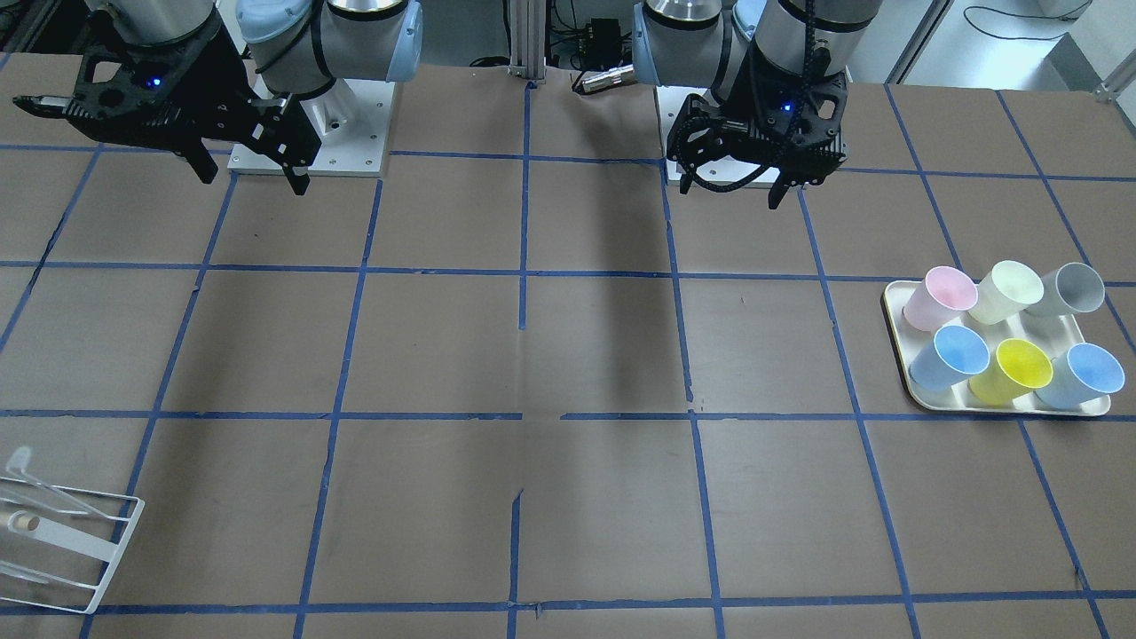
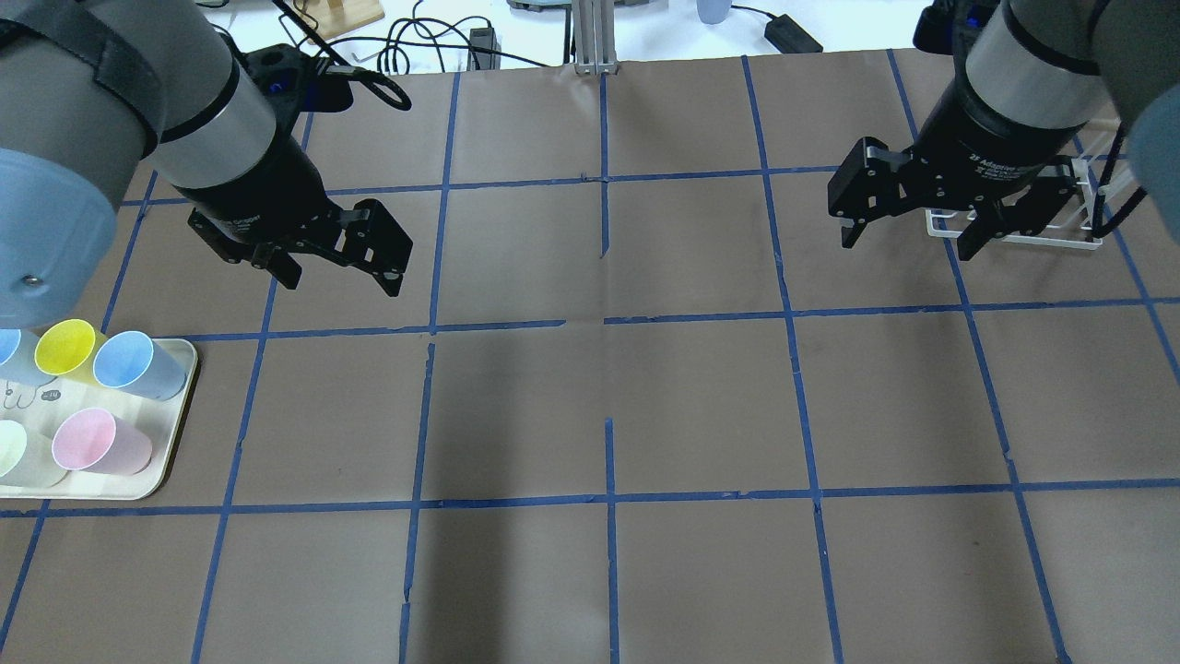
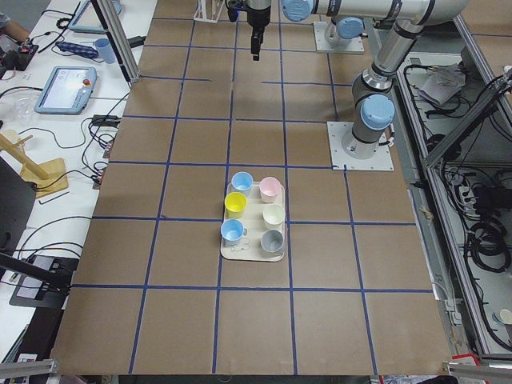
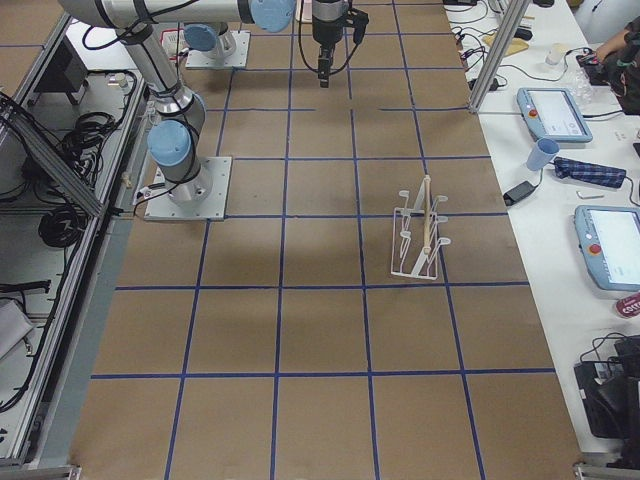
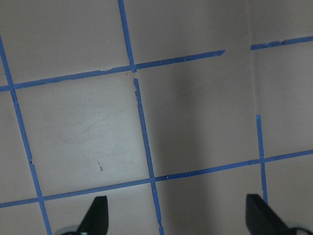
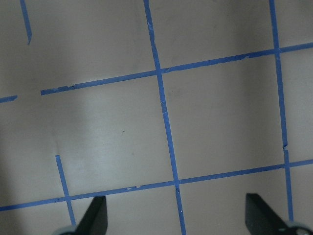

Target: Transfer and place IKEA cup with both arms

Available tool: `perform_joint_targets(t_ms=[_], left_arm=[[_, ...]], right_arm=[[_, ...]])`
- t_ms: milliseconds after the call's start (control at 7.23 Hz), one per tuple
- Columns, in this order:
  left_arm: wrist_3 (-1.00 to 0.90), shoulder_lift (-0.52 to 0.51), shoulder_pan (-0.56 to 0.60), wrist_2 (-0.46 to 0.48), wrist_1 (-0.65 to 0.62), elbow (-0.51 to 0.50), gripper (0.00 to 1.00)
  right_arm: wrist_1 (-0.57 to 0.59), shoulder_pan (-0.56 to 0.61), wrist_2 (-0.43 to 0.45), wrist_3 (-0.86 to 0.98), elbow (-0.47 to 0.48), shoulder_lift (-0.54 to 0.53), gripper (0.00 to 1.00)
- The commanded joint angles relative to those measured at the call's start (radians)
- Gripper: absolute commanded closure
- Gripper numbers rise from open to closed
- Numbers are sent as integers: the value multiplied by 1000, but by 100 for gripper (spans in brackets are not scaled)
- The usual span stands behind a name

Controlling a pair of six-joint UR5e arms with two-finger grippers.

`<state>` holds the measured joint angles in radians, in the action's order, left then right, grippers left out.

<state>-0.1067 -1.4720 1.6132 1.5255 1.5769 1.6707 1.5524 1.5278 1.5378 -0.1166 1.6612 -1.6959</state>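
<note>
Overhead exterior, left edge: tray [image 2: 180, 406] of coloured cups on the table [image 2: 608, 406]. IKEA cup [image 1: 1069, 288] falls outside that frame. The front-facing camera shows it upright on the tray, at the outer end of the robot-side row, just beside the cream cup [image 1: 1007, 291]. Left gripper [image 2: 341, 281] hangs above bare table near the tray, fingers spread wide, holding nothing. Right gripper [image 2: 908, 247] is well apart across the table, equally wide and empty. White wire rack [image 2: 1014, 235] sits beyond it, far right.

Grey IKEA cup [image 1: 1069, 290] upright, tray [image 1: 1012, 410] corner; left claw [image 2: 341, 281], right claw [image 2: 907, 247] spread.
</note>
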Motion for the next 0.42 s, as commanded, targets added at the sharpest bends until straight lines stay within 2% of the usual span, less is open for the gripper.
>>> perform_joint_targets(t_ms=[0,277], left_arm=[[4,2,-1,1,-9,3,0],[21,-4,-6,2,-24,-6,0]], right_arm=[[2,0,1,0,2,1,0],[2,0,1,0,8,-4,0]])
